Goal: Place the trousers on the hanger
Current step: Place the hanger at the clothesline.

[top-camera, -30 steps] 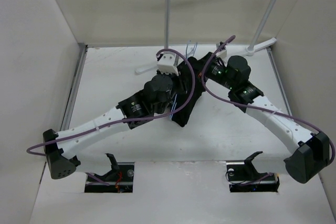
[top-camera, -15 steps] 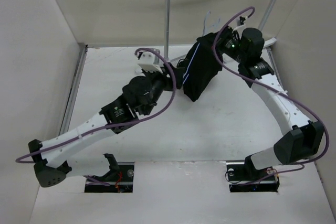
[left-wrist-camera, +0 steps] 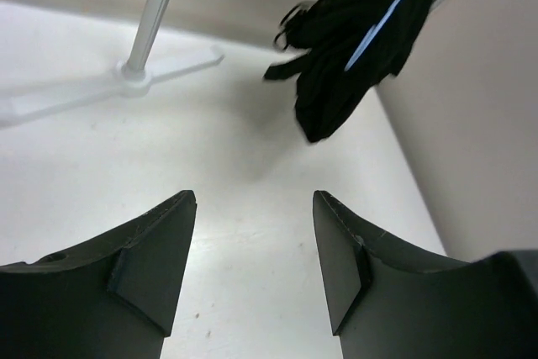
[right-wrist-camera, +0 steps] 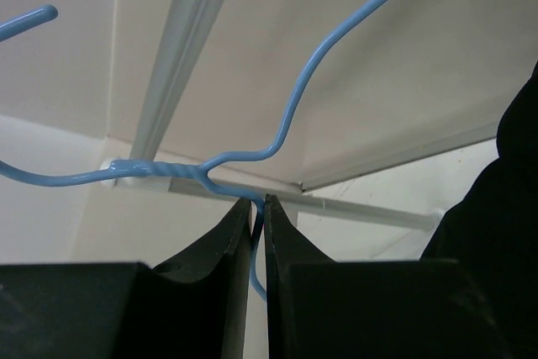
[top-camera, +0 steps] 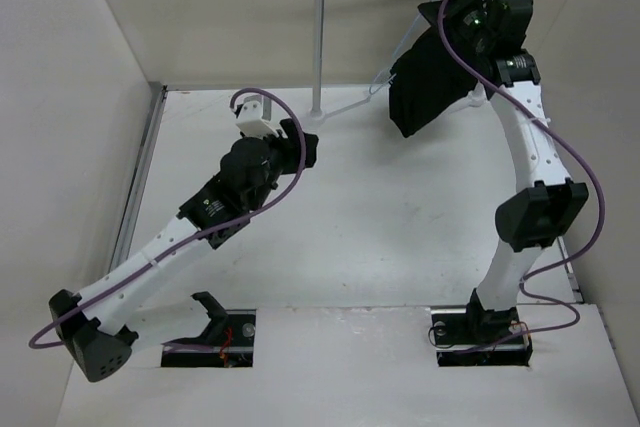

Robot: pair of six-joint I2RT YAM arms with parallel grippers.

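Your right gripper (right-wrist-camera: 258, 208) is pinched shut on the hanger (right-wrist-camera: 290, 107). Its jaws are closed on the thin blue wire just under the twisted neck, and the hook curls off to the upper left in the wrist view. That arm is raised high, so the gripper sits up by the right end of the garment rack (top-camera: 319, 37), close beneath its top bar.

The trousers (top-camera: 428, 82) are draped over the hanger and hang as a black bundle directly below and slightly left of that gripper. They are off the table (left-wrist-camera: 210, 149) and between the rack's two uprights. The hook looks very near the bar, but from above you cannot tell whether it is over the bar or only beside it.

Your left gripper (left-wrist-camera: 252, 250) is spread wide with nothing between its fingers. It is high over the table on the near side of the rack's foot, pointing toward the trousers and well apart from them.
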